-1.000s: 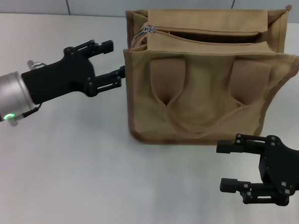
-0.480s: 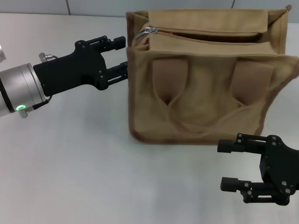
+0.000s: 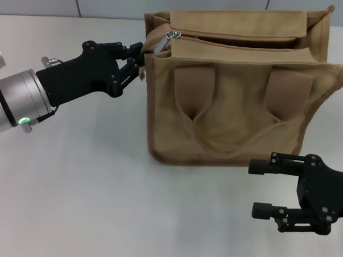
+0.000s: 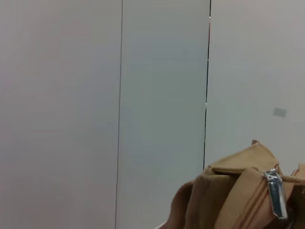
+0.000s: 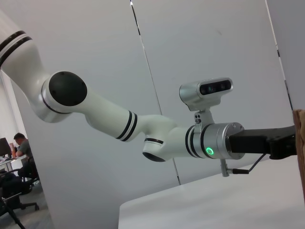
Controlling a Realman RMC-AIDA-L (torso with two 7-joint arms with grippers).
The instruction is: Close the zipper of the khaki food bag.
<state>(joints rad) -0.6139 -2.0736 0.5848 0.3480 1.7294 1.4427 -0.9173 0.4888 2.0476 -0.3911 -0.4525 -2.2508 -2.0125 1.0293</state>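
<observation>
Head view: left pincer (image 3: 139, 57) pinches khaki food bag (image 3: 236, 91) corner beside zipper (image 3: 174, 34); right pincer (image 3: 260, 189) wide.

One khaki food bag (image 3: 241, 92), one zipper (image 3: 232, 44) with one silver pull tab (image 3: 174, 33), one strap handle (image 3: 235, 108), two grippers, left gripper (image 3: 134, 61), right gripper (image 3: 263, 189)

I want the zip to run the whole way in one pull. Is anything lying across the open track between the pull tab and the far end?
Nothing visible does: from the pull tab, by the left gripper, the zipper looks unobstructed.
</observation>
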